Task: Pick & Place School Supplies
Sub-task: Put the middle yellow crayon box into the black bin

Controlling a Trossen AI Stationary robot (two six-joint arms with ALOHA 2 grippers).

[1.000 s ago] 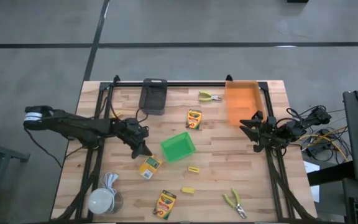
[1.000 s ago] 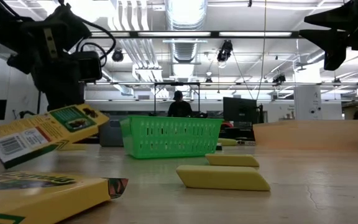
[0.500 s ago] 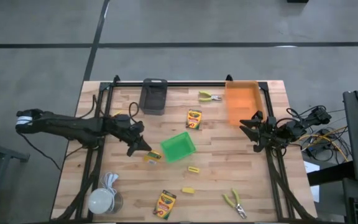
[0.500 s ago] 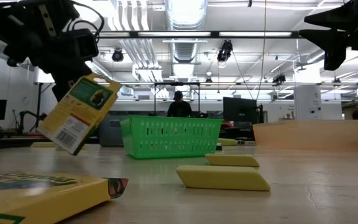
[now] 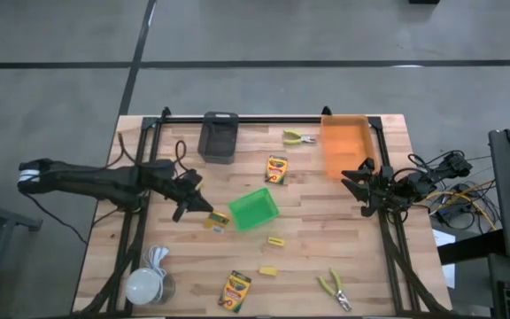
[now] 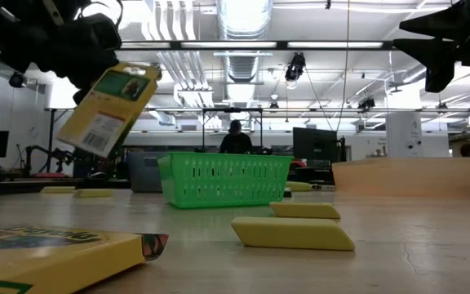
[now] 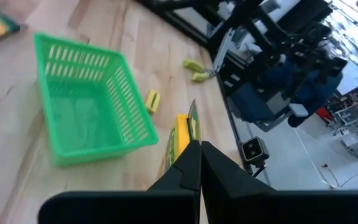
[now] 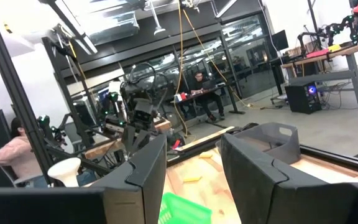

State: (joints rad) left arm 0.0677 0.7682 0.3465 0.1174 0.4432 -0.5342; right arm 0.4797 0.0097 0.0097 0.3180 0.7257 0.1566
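My left gripper is shut on a yellow-and-green crayon box, in the air just left of the green bin. In the low view the box hangs steeply tilted, clear of the table. My right gripper hovers open near the table's right edge, beside the orange bin, touching nothing. Two more crayon boxes lie flat. Four small yellow blocks and two yellow-handled pliers lie on the wood. My left gripper pinches the crayon box between its two fingers at the box's upper end. In the wrist view the box's thin edge sticks out past the shut fingertips. The fingers come slanting down from the table's left. The box is lifted clear and hangs tilted below them.
A grey bin stands at the far edge and the orange bin at far right. A white round object sits at the near left corner. Bare wood lies between the green bin and the right arm.
My left gripper has risen and drawn slightly toward the table's left, staying shut on the crayon box. The box has been lifted from low over the table to well above it and has tipped from nearly flat to steeply tilted. The right arm has kept still.
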